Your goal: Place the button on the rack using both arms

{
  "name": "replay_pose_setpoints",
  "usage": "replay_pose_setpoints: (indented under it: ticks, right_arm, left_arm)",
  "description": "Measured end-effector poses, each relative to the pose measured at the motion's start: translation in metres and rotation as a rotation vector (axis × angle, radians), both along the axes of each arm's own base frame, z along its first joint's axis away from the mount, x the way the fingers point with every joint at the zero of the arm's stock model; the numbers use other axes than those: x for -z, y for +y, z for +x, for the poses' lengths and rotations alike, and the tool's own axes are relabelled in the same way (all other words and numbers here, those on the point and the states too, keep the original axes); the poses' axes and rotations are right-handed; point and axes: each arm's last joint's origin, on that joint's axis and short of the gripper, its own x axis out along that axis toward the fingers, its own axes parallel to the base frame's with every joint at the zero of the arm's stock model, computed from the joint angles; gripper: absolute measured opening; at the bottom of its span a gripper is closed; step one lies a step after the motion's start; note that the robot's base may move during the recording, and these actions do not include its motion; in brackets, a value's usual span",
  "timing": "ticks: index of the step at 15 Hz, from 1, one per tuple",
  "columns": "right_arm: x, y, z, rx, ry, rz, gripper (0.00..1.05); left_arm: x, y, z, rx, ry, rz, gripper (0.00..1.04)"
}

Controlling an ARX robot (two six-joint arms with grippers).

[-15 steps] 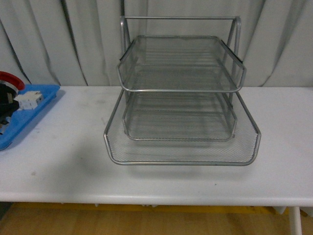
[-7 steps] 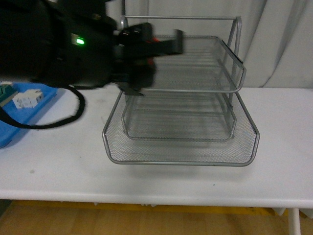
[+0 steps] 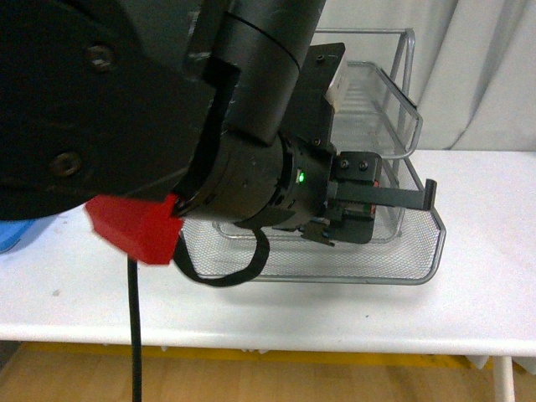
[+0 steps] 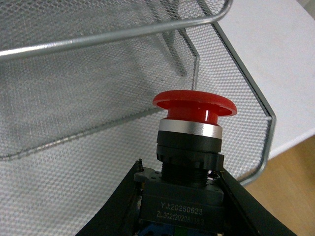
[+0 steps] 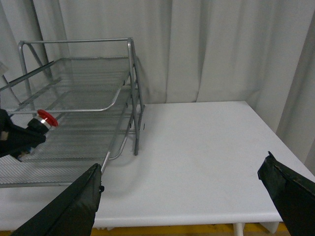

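Observation:
My left gripper (image 4: 183, 199) is shut on the button (image 4: 194, 104), gripping its black body with the red mushroom cap pointing outward. It holds the button just above the mesh of the silver wire rack (image 4: 123, 33), over the bottom tray near its front right corner. In the front view the left arm fills the left and middle, and the left gripper (image 3: 394, 197) reaches over the rack's bottom tray (image 3: 419, 255). The right wrist view shows the button (image 5: 47, 118) between the rack's top and bottom trays. My right gripper (image 5: 182, 196) is open and empty above the white table (image 5: 197, 147), right of the rack.
The left arm's black body and a red part (image 3: 134, 226) hide most of the rack and the table's left side in the front view. A sliver of blue tray (image 3: 8, 239) shows at far left. Grey curtains (image 5: 221, 49) hang behind the table.
The left arm swung in from the left with the button. Its gripper has dropped from the top tray's level to just over the bottom tray's front right part.

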Motion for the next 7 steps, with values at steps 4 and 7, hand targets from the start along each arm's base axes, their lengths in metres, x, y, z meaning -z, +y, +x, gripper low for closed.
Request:
replay_pose_setpoints:
  ticks: [4, 7]
  right_arm:
    - [0.000, 0.000, 0.000, 0.000, 0.000, 0.000, 0.98]
    - [0.000, 0.000, 0.000, 0.000, 0.000, 0.000, 0.98]
  left_arm:
    - [0.017, -0.018, 0.043, -0.019, 0.074, 0.077, 0.37]
    - [0.026, -0.024, 0.074, -0.052, 0.113, 0.144, 0.37]
